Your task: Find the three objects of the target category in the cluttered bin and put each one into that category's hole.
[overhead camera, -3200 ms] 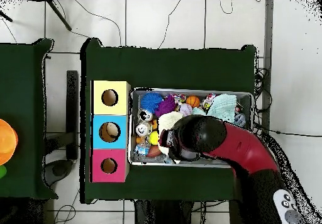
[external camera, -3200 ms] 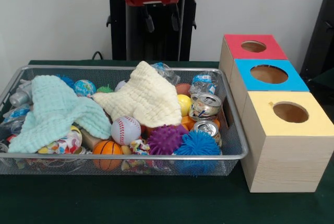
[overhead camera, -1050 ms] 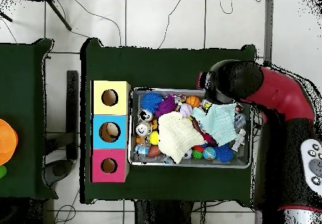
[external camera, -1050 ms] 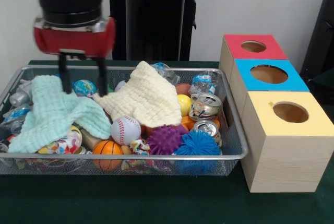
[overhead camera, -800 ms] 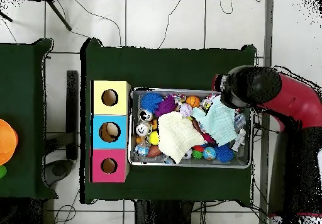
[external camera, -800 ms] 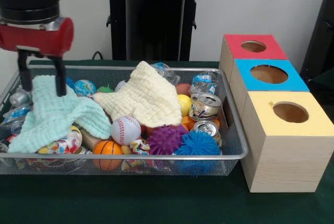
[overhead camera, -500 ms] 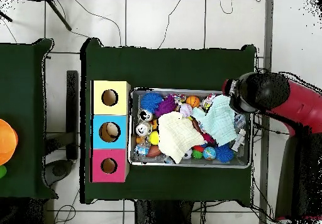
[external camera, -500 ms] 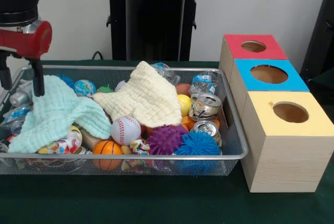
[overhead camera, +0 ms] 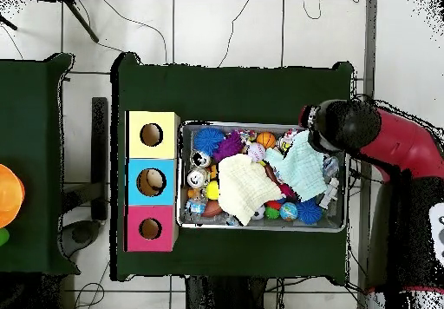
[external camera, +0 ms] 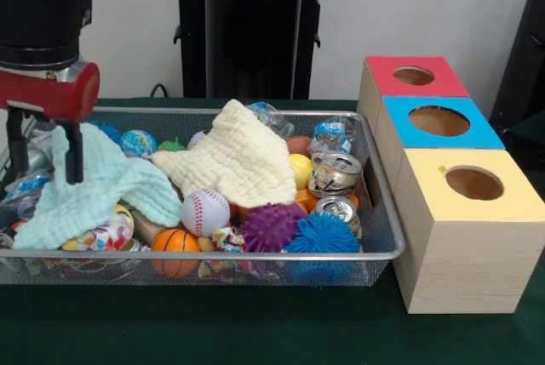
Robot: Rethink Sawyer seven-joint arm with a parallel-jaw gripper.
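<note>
The wire bin (external camera: 375, 212) is packed with stuff: a baseball (external camera: 205, 212), a mini basketball (external camera: 174, 246), a purple spiky ball (external camera: 270, 227), a blue fuzzy ball (external camera: 323, 235) and two cans (external camera: 335, 171) are all seen inside it. A cream cloth (external camera: 234, 161) is draped over the bin's middle, and a mint cloth (external camera: 94, 188) is piled at one end. The pincer (external camera: 43, 154) is positioned over that mint cloth, spread wide with one finger on either side of a raised fold. Three boxes with holes, red (external camera: 415, 76), blue (external camera: 438, 121) and yellow (external camera: 471, 185), are lined up just beside the bin on the desk (external camera: 255, 331).

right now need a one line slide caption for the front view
Sawyer's open gripper straddles the edge of a mint cloth in a cluttered wire bin, beside three colour-topped boxes.
</note>
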